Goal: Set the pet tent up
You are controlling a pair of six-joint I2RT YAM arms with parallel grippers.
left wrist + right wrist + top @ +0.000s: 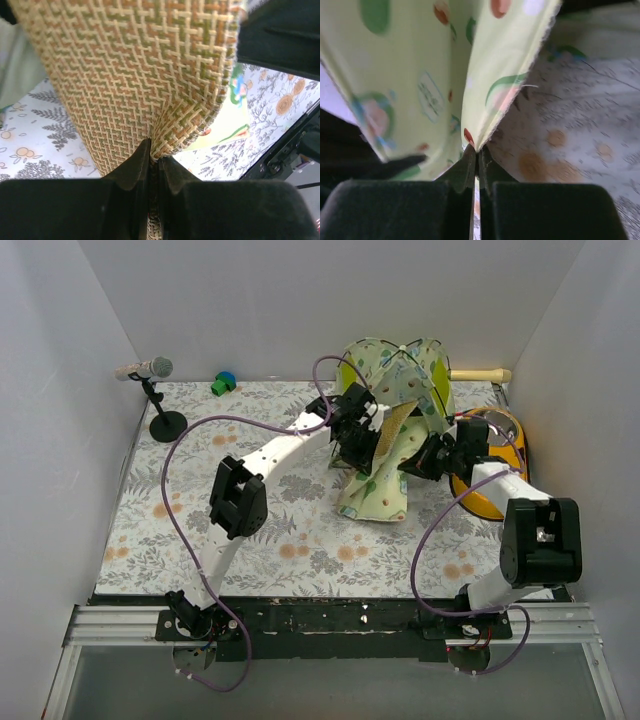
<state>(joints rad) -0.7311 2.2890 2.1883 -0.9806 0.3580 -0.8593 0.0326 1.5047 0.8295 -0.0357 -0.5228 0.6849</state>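
The table (200, 530) carries the tent (395, 365) at its far side, a little right of centre. The dome is half-raised on crossed poles, and the mat's printed side hangs down toward the arms. The mat (140, 75) hangs lifted in front of the dome. The left gripper (154, 156) is clamped tight on a pinched fold of the mat. The right gripper (477, 152) is closed on an edge of the mat's printed side, low over the table.

The step in hand looks like getting the mat into the tent as its floor while the right arm holds its other edge. The next move probably calls for the right arm to lift or spread its edge so the mat opens out. The left arm can then feed the mat in flat without buckling it or dragging the dome over.

From above, both arms cover the doorway, so I cannot tell how much of the mat is inside or whether the pole ends are seated. The wrist views sit too close to place either grip on the whole. A yellow round thing (508, 430) behind the right arm is mostly hidden.
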